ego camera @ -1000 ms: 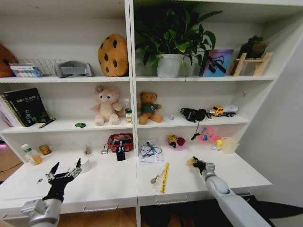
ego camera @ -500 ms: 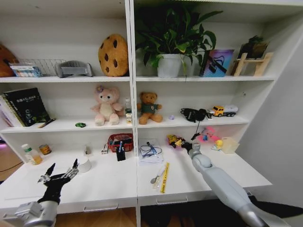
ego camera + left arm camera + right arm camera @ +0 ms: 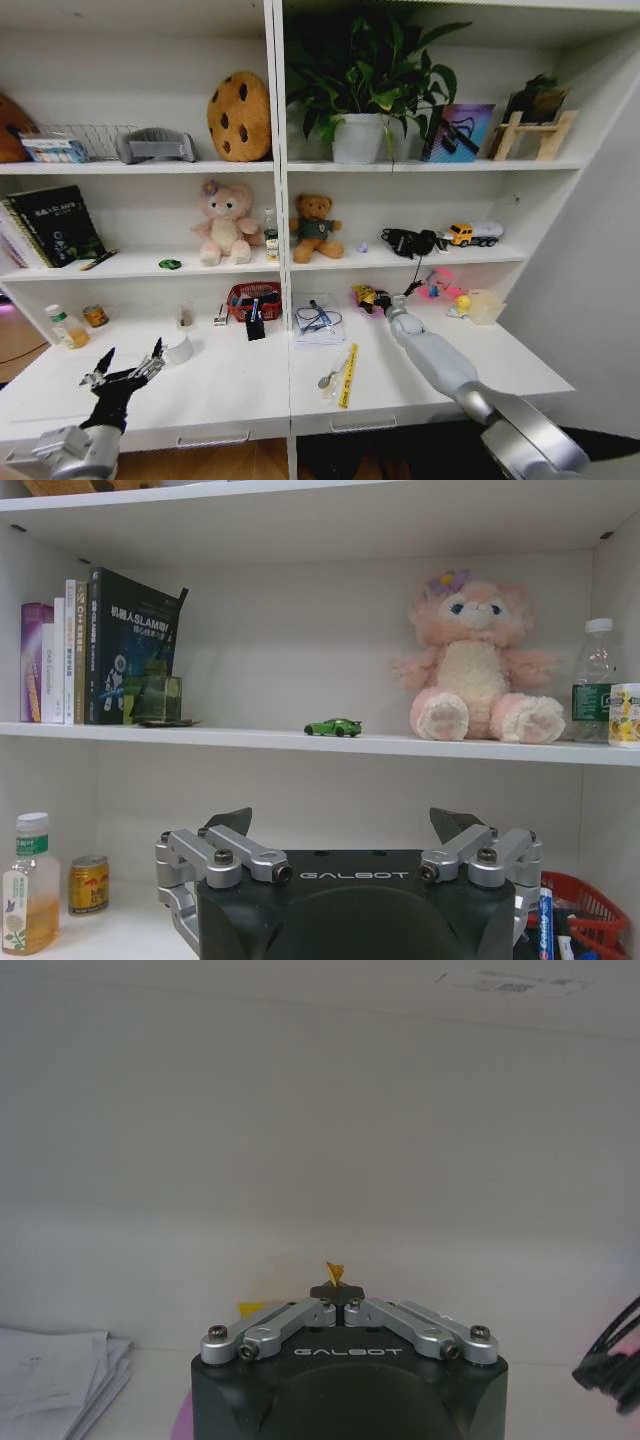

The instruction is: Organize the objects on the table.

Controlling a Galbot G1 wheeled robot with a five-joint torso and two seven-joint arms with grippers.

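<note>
So the white desk [image 3: 230, 385] runs under the shelves. Right gripper [image 3: 336, 1293] is way back by the pink toy clutter [image 3: 368, 297], fingers pinched together on a small yellow scrap [image 3: 333, 1272]. Left gripper [image 3: 340, 827] hangs over the desk's left end, spread wide, holding nothing. Tiny green toy car [image 3: 334, 727] sits on the shelf above it, well clear of those fingers.

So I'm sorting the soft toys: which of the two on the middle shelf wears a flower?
The pink plush, left of the divider; the brown bear wears none.
</note>
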